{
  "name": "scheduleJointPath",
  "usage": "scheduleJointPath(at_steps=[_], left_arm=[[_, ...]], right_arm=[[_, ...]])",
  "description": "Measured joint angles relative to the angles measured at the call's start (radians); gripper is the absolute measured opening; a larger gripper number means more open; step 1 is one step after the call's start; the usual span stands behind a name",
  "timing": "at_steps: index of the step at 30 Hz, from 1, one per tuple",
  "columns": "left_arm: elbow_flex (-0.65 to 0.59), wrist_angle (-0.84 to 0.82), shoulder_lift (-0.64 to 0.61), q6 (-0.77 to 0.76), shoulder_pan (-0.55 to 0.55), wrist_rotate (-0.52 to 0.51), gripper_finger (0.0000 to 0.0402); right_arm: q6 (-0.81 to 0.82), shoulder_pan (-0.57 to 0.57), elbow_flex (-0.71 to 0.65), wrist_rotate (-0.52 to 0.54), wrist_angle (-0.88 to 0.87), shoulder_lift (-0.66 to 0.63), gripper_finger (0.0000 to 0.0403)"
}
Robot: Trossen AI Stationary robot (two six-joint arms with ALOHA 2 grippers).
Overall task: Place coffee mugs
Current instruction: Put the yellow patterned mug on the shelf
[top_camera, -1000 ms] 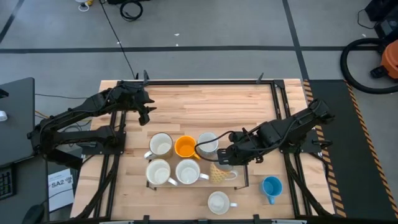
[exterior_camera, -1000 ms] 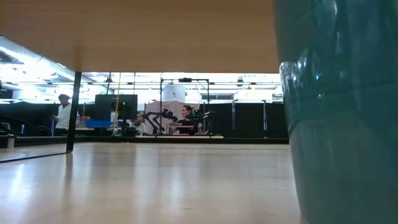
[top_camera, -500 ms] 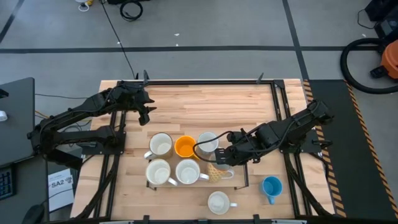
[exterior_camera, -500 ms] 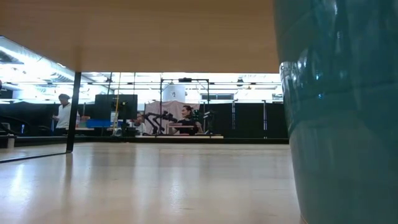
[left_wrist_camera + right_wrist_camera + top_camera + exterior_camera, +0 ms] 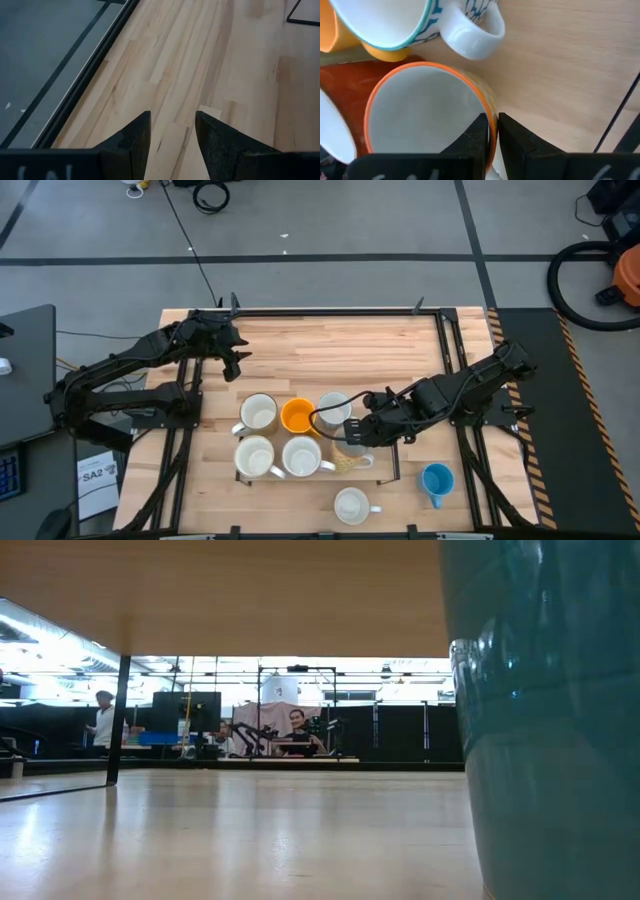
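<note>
Wooden table [image 5: 330, 345]; clustered mugs [image 5: 290, 435]; blue mug [image 5: 436, 480], white mug [image 5: 352, 505] apart.

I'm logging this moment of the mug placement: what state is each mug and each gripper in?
yellow patterned mug: tilted, rim pinched by the right gripper.
orange mug: upright, in the cluster.
blue mug: upright, apart from the cluster.
lone white mug: upright, near the table's front edge.
left gripper: open, holding nothing.
</note>
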Motion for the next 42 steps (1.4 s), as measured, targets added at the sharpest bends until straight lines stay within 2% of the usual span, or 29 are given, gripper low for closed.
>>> scheduleJointPath(at_steps=[16,33,42], left_arm=[[0.0,0.0,0.0,0.0,0.0,0.0,0.016],[0.0,0.0,0.0,0.0,0.0,0.0,0.016],[0.0,0.0,0.0,0.0,0.0,0.0,0.016]], right_arm=[[-0.007,0.0,0.0,0.031,0.016,-0.001,0.0055],[-0.032,0.0,0.0,0.033,0.083,-0.002,0.011],[-0.079,0.0,0.0,0.024,0.144,-0.002,0.0115]])
